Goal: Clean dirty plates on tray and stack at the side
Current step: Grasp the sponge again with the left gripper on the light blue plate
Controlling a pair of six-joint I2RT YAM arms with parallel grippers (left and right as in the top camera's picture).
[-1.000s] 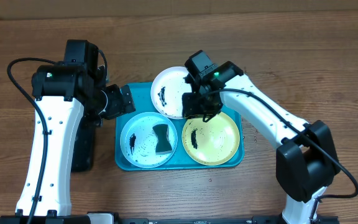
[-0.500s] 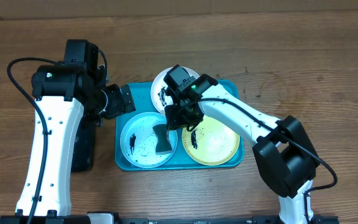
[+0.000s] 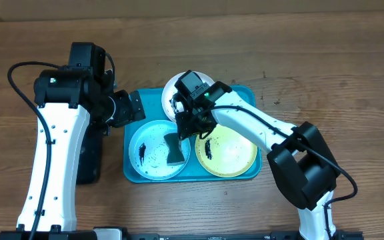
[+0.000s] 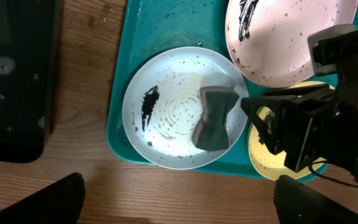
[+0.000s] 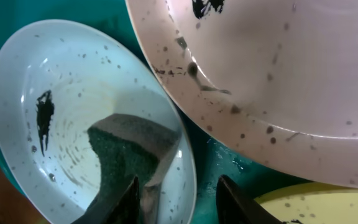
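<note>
The turquoise tray (image 3: 129, 171) holds three smeared plates: a white plate (image 3: 170, 93) at the back, a light blue plate (image 3: 151, 152) front left and a yellow-green plate (image 3: 231, 153) front right. A dark sponge (image 3: 174, 148) lies in the blue plate. My right gripper (image 3: 186, 128) hangs low over that plate's right rim. In the right wrist view the right gripper (image 5: 182, 202) is open and straddles the blue plate (image 5: 73, 87) rim, one finger beside the sponge (image 5: 126, 155). My left gripper (image 3: 137, 107) is wide open by the tray's back left corner, holding nothing.
A narrow black tray (image 3: 89, 157) lies left of the turquoise tray, under my left arm. Bare wooden table surrounds both trays. In the left wrist view the right arm's black gripper body covers part of the yellow-green plate (image 4: 260, 152).
My right gripper moved left from between the white and yellow-green plates to the blue plate's right rim beside the sponge. The left arm stayed still.
</note>
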